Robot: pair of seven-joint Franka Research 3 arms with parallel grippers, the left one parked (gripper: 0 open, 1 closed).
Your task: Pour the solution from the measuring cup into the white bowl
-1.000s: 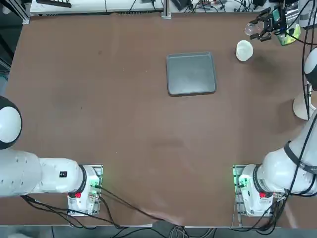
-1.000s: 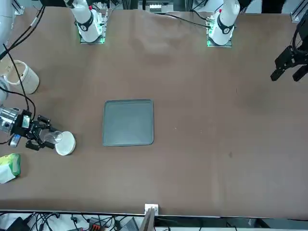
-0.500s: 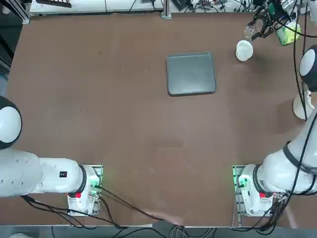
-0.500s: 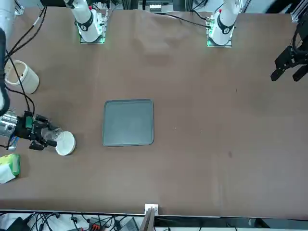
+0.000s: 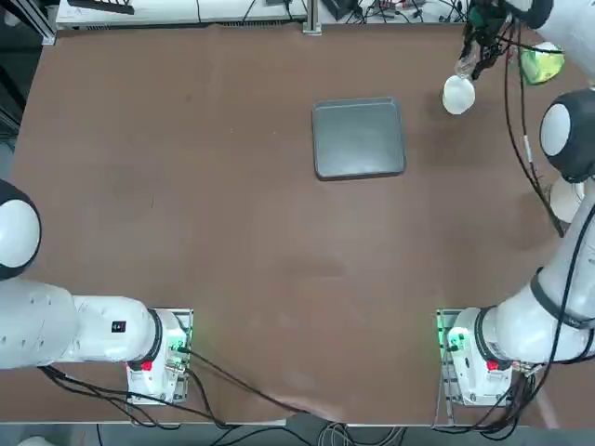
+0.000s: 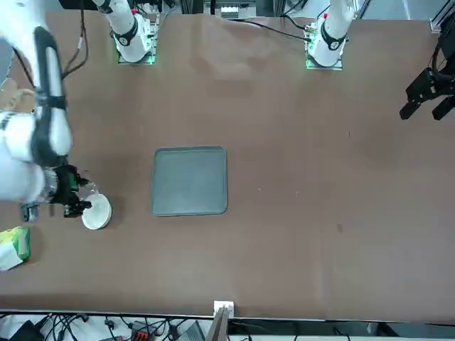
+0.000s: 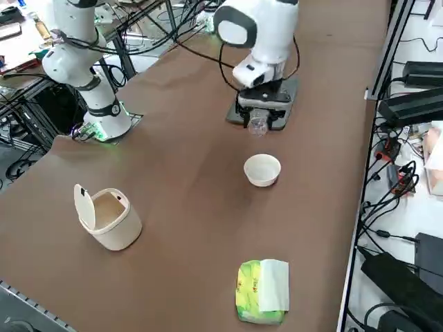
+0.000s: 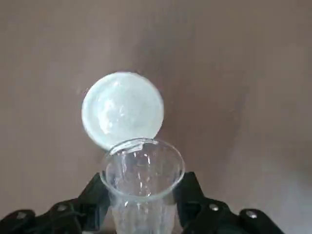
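Note:
The white bowl (image 5: 458,95) stands on the brown table near its far right corner, also shown in the front view (image 6: 96,212) and the right side view (image 7: 262,169). My right gripper (image 5: 471,56) hangs above the table close beside it, shut on the measuring cup (image 7: 258,126). In the wrist view the clear cup (image 8: 142,165) sits between the black fingers (image 8: 95,197), tipped, with its open mouth towards the bowl (image 8: 123,109) below. Gripper and cup overlap in the front view (image 6: 73,193).
A dark grey tray (image 5: 359,137) lies left of the bowl near the table's middle. A cream container with a flip lid (image 7: 107,218) and a green packet (image 7: 261,290) sit near the right edge. Cables run along the table's far edge.
The right arm has turned its wrist. The gripper with the cup has moved from beside the bowl to above and nearer it. The bowl has stayed put.

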